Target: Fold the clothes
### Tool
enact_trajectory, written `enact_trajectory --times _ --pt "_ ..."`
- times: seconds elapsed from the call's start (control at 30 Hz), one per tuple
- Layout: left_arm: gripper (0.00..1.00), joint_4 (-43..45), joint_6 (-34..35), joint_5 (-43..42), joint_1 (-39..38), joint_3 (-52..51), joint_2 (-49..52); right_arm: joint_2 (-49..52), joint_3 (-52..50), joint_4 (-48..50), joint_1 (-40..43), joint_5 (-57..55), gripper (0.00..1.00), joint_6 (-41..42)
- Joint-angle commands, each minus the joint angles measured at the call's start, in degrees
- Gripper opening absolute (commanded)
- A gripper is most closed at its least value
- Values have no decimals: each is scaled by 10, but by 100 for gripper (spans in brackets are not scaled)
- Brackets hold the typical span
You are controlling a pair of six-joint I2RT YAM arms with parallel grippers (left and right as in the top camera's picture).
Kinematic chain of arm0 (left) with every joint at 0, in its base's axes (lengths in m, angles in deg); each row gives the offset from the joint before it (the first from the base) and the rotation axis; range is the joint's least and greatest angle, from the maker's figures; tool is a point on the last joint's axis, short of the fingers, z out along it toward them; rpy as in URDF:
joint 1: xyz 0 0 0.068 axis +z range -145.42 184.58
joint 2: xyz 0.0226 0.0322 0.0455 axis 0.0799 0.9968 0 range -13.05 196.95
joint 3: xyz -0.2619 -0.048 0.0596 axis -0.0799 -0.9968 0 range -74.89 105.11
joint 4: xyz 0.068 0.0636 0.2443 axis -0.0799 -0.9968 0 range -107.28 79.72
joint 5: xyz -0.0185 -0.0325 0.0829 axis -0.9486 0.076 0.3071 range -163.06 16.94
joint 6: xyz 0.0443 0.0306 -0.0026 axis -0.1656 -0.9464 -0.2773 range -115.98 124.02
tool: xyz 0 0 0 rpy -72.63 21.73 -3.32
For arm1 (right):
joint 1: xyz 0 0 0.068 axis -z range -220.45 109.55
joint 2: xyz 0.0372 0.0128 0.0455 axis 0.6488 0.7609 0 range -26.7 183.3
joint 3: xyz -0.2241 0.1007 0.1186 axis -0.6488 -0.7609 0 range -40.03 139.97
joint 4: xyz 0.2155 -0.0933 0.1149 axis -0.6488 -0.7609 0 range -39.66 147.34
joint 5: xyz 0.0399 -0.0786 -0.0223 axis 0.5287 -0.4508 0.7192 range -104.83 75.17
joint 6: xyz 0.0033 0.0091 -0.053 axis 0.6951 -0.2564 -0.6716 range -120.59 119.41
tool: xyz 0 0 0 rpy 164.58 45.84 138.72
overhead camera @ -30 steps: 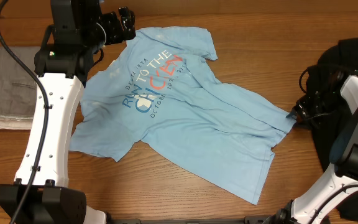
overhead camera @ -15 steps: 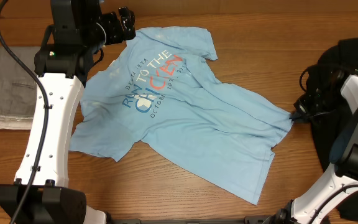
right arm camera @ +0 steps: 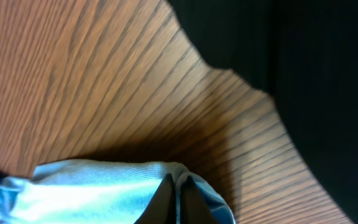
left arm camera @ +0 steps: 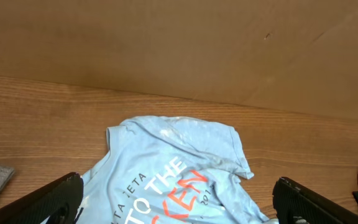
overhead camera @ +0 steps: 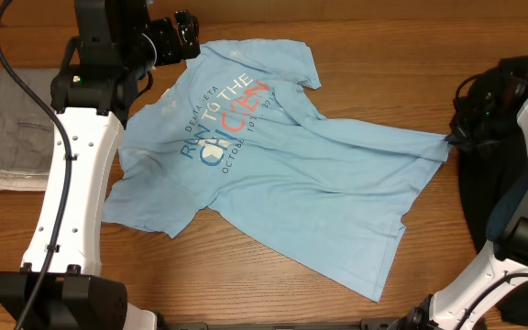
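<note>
Left jaws wide apart, holding nothing, over T-shirt (left arm camera: 166, 149) | right jaws clamped on T-shirt's edge

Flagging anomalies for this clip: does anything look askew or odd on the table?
The T-shirt lies diagonally and wrinkled; its hem corner is stretched to a point in the shut right gripper. Nothing looks spilled or damaged.

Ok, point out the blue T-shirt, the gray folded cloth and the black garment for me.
blue T-shirt (overhead camera: 337, 165), overhead view, on its plain lower body.
gray folded cloth (overhead camera: 12, 128), overhead view, middle of its top layer.
black garment (overhead camera: 482, 206), overhead view, on its left part.
</note>
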Motion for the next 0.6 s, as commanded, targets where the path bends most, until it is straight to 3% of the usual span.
enact_trajectory --times 0.0,0.4,0.57 --pt "100 1 6 -2 -4 -3 3 2 6 14 2 -35 4 -3" --pt "100 1 6 -2 -4 -3 3 31 6 85 -14 -35 5 -2" --pt "100 1 6 -2 -4 -3 3 26 26 74 -17 -33 21 -1"
